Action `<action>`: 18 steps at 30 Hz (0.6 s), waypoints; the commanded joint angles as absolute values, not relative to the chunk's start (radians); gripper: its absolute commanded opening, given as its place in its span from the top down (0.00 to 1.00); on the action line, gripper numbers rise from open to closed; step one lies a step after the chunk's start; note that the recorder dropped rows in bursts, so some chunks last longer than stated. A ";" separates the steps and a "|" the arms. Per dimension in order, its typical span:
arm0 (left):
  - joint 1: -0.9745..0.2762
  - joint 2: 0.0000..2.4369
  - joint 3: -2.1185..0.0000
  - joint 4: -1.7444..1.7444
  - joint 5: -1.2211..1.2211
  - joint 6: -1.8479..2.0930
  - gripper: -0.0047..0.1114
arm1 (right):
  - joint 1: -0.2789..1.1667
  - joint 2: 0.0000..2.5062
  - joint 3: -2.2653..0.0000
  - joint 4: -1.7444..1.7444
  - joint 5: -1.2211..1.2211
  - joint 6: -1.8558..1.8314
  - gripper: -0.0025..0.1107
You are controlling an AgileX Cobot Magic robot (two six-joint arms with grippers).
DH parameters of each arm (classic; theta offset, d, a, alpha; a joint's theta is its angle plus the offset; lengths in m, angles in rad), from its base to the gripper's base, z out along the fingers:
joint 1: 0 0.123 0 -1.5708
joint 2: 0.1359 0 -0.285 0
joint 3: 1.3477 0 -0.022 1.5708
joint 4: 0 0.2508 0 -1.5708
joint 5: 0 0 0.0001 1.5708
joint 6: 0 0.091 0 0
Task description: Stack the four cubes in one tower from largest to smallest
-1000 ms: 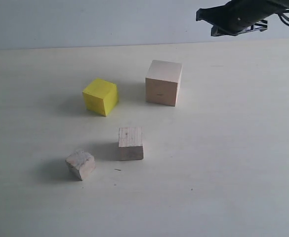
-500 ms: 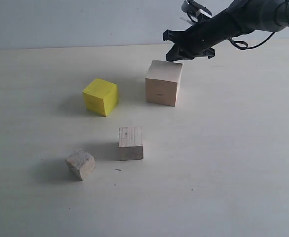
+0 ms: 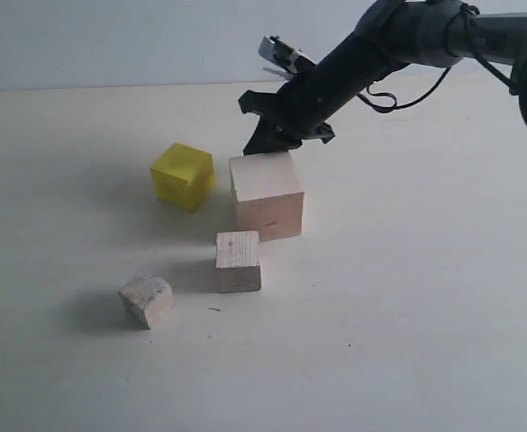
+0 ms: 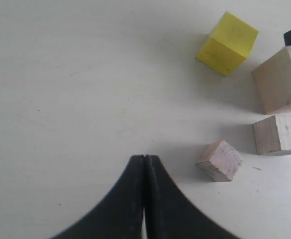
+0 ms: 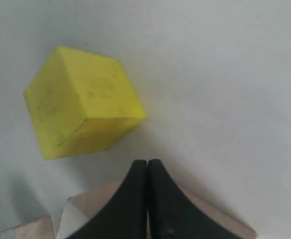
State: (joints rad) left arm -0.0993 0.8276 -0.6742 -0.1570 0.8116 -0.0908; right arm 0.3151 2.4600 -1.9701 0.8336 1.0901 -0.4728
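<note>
Right pincer (image 3: 265,142) first: the jaws are pressed tight together with nothing between them. Its tips rest against the far top edge of the largest pale cube (image 3: 267,194), so it is pushing, not gripping. Your left pincer (image 4: 144,158) is likewise closed and empty, and hangs over bare table (image 3: 425,315).

What changed: the pale cube now sits closer to the camera and further to the view's left than half a second ago, and it is turned a little. The right arm has swung down from the view's top edge to shove it.

Places, taken from the pale cube, near to far:
- greyish cube (image 3: 146,300): in front and to the view's left, well apart.
- small wood cube (image 3: 238,261): just in front, touching or nearly so; you cannot tell which.
- yellow cube (image 3: 183,176): just beside it on the view's left, slightly behind.

Judgement: nothing is stacked yet. You appear to be setting the base, and the tighter cluster may leave little jaw room around the yellow cube.
</note>
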 commanded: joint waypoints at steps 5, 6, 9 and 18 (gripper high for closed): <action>-0.104 0.827 -0.676 -0.161 0.806 -0.071 0.96 | 0.396 2.456 -1.976 0.721 1.096 -0.347 0.98; -0.104 0.827 -0.676 -0.161 0.806 -0.069 0.96 | 0.394 2.456 -1.976 0.721 1.093 -0.347 0.98; -0.104 0.827 -0.676 -0.161 0.806 -0.060 0.96 | 0.376 2.437 -1.976 0.718 1.089 -0.347 0.98; -0.104 0.827 -0.676 -0.161 0.804 -0.061 0.96 | 0.263 2.266 -1.976 0.475 1.077 -0.206 0.98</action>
State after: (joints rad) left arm -0.0993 0.8276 -0.6742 -0.1570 0.8116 -0.0635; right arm 0.3062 2.3286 -1.9701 0.6090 1.0660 -0.2968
